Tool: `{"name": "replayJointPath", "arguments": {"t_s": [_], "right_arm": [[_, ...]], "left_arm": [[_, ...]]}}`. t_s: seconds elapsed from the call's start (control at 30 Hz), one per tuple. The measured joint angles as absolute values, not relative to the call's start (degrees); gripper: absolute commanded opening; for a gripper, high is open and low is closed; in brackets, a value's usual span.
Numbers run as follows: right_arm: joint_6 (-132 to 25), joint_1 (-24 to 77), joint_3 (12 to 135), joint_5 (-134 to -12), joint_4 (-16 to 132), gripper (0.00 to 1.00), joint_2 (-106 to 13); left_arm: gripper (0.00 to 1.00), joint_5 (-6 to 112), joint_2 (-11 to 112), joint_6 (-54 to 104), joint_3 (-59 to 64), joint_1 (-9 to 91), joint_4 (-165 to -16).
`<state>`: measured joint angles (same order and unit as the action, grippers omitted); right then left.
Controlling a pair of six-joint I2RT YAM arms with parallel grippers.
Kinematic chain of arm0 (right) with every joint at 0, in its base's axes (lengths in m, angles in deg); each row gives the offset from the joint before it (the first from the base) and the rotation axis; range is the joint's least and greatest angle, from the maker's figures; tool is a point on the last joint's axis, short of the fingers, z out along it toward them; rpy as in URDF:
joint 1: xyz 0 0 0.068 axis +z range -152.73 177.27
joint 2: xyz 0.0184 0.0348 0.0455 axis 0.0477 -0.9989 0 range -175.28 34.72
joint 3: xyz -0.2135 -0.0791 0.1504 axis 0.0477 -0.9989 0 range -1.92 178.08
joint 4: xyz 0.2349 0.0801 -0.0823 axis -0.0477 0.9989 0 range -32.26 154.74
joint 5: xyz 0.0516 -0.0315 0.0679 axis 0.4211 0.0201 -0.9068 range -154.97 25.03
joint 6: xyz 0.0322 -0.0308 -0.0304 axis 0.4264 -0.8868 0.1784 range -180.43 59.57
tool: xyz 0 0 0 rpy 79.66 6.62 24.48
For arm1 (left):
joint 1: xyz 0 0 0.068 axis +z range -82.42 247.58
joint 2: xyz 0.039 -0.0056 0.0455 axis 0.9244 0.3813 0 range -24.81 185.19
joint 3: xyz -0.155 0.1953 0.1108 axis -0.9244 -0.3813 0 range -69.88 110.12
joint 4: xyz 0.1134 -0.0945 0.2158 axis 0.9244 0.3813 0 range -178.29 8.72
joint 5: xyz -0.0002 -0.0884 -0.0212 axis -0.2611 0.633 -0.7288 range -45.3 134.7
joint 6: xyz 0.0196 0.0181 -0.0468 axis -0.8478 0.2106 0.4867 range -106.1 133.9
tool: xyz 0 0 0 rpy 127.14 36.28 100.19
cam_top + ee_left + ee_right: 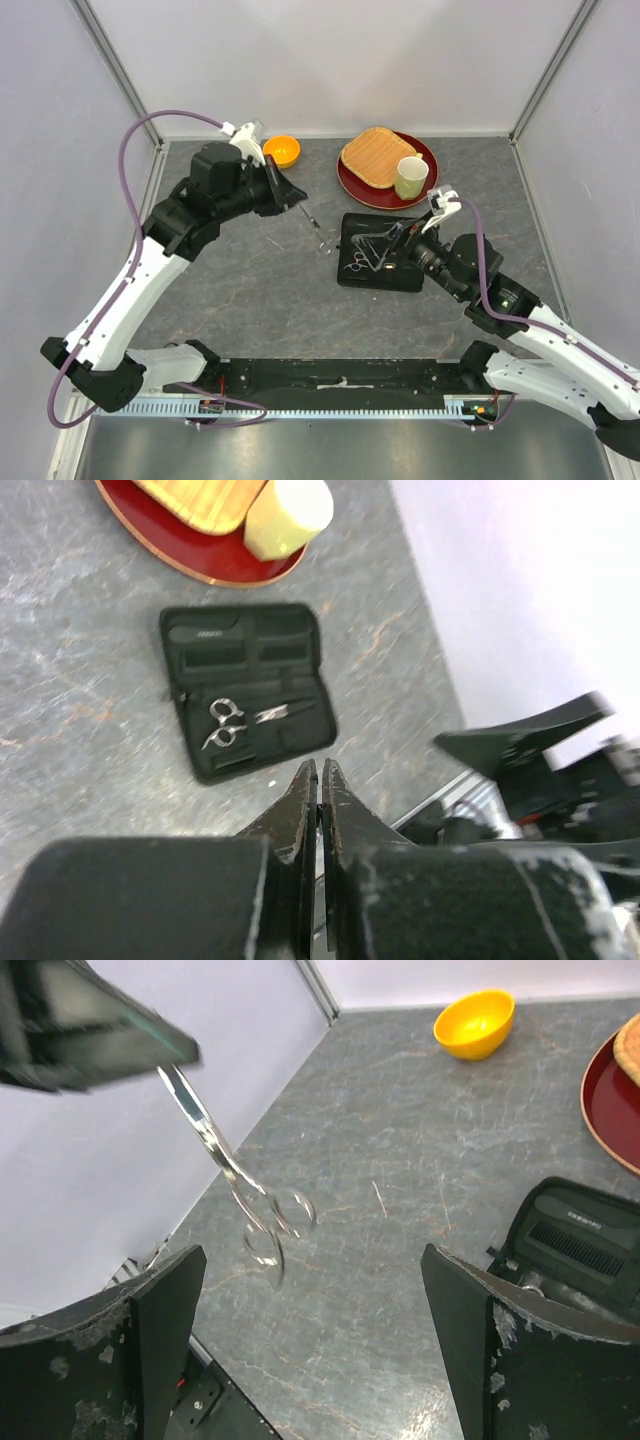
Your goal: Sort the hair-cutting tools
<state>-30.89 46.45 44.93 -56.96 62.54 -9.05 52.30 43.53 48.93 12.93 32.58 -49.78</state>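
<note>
Though clamped by the left gripper (299, 204), blade hidden in the left wrist view: only fingers (303, 802) pressed flat together, no gap. Hard to read from above inside the zip case (382, 277); one comb (584, 1247) caught by the right wrist view, case cut off at 3 o'clock. Cannot make out a second comb.

Left arm stretched toward 1 o'clock, pinching the blade tip of one pair of scissors (316, 232), rings lowest, at 9 o'clock of the case. Right arm reaching toward 11 o'clock, right gripper (407, 240) spread wide over the case, holding nothing.

Counted: two scissors, the second pair (358, 262) lying in the case; one orange bowl (281, 150), one red plate (352, 186), one cup (411, 177), one board (378, 157).
</note>
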Motion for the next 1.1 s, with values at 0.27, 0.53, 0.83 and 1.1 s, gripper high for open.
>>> {"name": "replayJointPath", "arguments": {"t_s": [0.27, 0.53, 0.83, 1.1], "right_arm": [[-28.20, 46.48, 45.17, -58.73, 59.54, 0.98, -13.70], [-26.49, 46.48, 45.33, -66.75, 44.02, 0.94, -13.44], [-24.44, 46.17, 45.33, -69.64, 40.85, 0.78, -14.51], [-23.30, 46.17, 45.33, -69.20, 40.94, 0.70, -15.95]], "left_arm": [[0.02, 55.77, 44.47, 59.64, 23.49, 34.44, -50.33], [0.02, 64.67, 44.88, 70.15, 18.92, 36.03, -58.18], [0.02, 69.65, 44.97, 78.00, 11.29, 37.91, -65.89], [0.02, 70.64, 44.99, 79.55, 10.35, 38.00, -68.97]]}}
